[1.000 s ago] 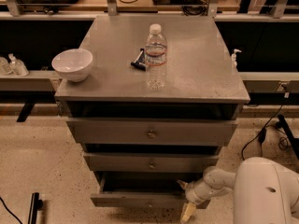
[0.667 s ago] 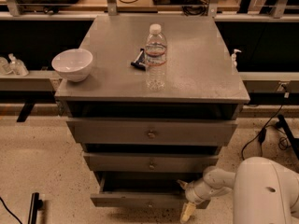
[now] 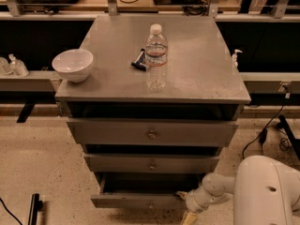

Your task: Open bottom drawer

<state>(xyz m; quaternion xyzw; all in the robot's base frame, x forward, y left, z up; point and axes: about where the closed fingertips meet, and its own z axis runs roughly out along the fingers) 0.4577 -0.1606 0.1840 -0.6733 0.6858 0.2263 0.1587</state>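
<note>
**Reaching low at the counter's right foot**

The grey counter [image 3: 197,74] has three drawer fronts below its top. The robot's white arm [image 3: 267,191] bends in from the counter's lower right. Under the counter top sit the wide top drawer [image 3: 117,132] and the middle drawer [image 3: 187,164], both drawn partway out. The bottom drawer [image 3: 136,200] is at the counter's foot, drawn partway out with a dark gap above its front.

On the counter's left edge is a white bowl [image 3: 73,64]. A clear water bottle [image 3: 155,55] stands upright near the counter's middle. The gripper [image 3: 190,212] is at the right end of the bottom drawer's front. It is mostly open and holding nothing; whether it is starting to close cannot be told. A small dark item [image 3: 138,60] lies just left of the bottle.

Compared with a second ago, the drawer looks unchanged, but the arm has shifted a little.
</note>
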